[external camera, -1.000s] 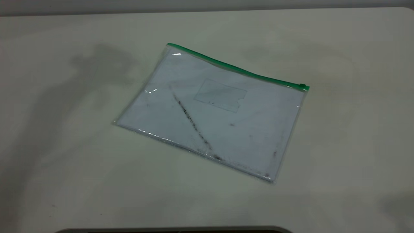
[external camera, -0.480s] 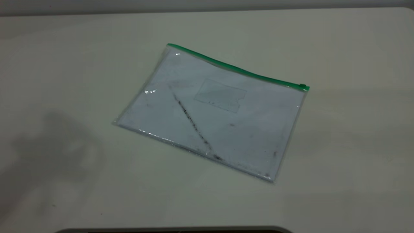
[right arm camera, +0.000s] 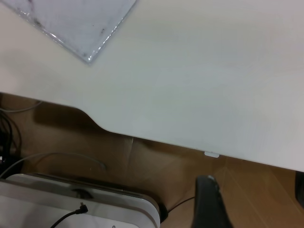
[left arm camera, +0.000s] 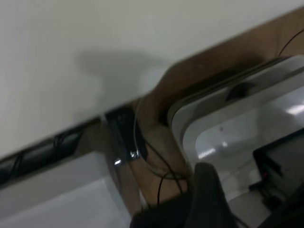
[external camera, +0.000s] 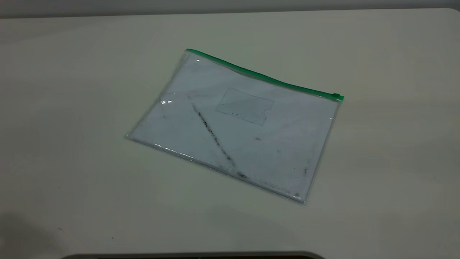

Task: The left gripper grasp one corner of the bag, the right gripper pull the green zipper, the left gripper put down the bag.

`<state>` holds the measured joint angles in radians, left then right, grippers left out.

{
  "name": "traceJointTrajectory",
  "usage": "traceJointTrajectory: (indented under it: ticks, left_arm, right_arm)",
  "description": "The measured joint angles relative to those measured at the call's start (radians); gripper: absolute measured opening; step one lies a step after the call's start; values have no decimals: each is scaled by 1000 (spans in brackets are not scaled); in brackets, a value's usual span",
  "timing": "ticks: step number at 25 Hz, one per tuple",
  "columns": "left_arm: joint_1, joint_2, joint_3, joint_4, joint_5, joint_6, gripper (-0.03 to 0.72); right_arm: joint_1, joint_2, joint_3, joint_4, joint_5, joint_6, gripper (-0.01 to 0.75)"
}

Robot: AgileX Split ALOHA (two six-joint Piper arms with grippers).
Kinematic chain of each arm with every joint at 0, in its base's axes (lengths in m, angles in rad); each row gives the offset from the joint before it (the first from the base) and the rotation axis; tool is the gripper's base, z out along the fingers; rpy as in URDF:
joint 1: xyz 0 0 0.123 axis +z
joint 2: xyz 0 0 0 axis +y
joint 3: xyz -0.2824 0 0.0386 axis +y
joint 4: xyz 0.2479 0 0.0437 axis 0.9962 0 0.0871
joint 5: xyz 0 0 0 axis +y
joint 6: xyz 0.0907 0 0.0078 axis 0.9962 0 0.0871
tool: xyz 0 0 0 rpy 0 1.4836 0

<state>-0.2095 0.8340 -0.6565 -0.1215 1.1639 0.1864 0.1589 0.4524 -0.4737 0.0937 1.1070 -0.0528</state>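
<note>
**Desk:** What is nearest the outside camera?

**Reporter:** A dark curved edge at the near side of the pale table (external camera: 72, 90), then bare tabletop. The bag (external camera: 237, 126) lies flat in the middle of it, touched by nothing, the white sheet with its dark diagonal smudge (external camera: 215, 138) showing through the clear plastic.

**Desk:** And the zip?

**Reporter:** The green zipper (external camera: 264, 76) runs along the bag's far long edge, its small slider tab (external camera: 336, 95) at the right-hand end. Whether that means open or closed cannot be read here.

**Desk:** Where are the arms?

**Reporter:** Neither shows in the outside view. The left gripper (left arm camera: 205, 194) hangs off the table's edge, over brown floor, cables and a grey-white housing. The right gripper (right arm camera: 210, 202) hangs beyond another edge, one bag corner (right arm camera: 90, 58) well away from it. Only one dark finger of each is seen, so whether either is spread or closed cannot be told; neither holds anything.

**Desk:** Progress?

**Reporter:** By the look of it, the work is finished: the left arm has drawn back and the bag is left lying.

**Desk:** Beyond the bag?

**Reporter:** More table, then a grey strip of wall.
</note>
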Motion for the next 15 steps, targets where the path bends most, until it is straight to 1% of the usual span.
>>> traceJointTrajectory:
  ticks: [5, 9, 15]
  left_arm:
    - [0, -217, 134, 59, -2, -22, 551]
    - [0, -403, 161, 60, -43, -33, 551]
    - [0, -644, 170, 60, -45, -41, 550]
  right_arm:
    - [0, 0, 0, 0, 0, 0, 524]
    - [0, 0, 0, 0, 0, 0, 524]
    - [0, -17, 0, 0, -1, 0, 524]
